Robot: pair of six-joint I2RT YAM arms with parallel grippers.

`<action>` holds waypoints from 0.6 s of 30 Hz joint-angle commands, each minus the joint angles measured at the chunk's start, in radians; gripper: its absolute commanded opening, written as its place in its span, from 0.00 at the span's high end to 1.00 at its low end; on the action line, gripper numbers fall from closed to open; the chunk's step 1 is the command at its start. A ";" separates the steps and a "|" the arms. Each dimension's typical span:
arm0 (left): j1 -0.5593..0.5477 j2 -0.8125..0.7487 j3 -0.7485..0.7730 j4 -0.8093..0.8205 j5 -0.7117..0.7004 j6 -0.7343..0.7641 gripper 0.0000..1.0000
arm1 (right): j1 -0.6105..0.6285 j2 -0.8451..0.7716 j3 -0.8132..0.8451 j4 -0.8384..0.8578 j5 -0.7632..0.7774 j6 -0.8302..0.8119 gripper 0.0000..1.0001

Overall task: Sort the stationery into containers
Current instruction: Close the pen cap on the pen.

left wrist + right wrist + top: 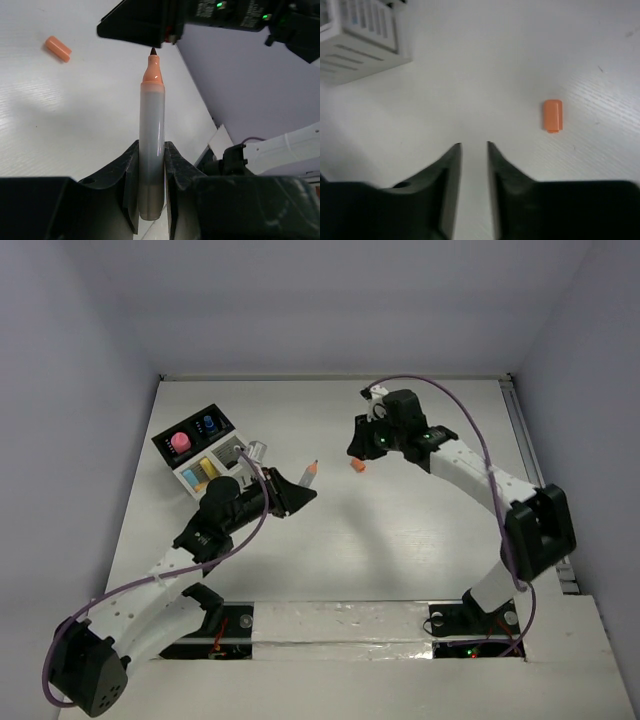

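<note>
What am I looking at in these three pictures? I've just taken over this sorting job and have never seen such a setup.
Two robot arms are bolted at the near edge of a white table. The overhead picture looks down from behind them. The other two come from a camera on each wrist, looking along that arm's own fingers. The left gripper is shut on a grey marker with an orange neck, uncapped. The right gripper is slightly open and empty, above the table. A small orange cap lies loose near it. The organizer at the back left holds pink, blue, yellow and light blue items.
</note>
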 commanded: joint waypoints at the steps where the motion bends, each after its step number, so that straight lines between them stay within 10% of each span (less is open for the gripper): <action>1: 0.003 0.010 -0.030 0.152 -0.061 -0.063 1.00 | 0.001 0.117 0.137 -0.078 0.148 -0.041 0.55; 5: 0.003 0.039 -0.058 0.218 -0.078 -0.077 1.00 | 0.001 0.246 0.239 -0.176 0.212 -0.066 0.33; 18: 0.012 0.140 -0.122 0.382 -0.064 -0.108 1.00 | 0.001 0.488 0.383 -0.234 0.318 -0.089 0.40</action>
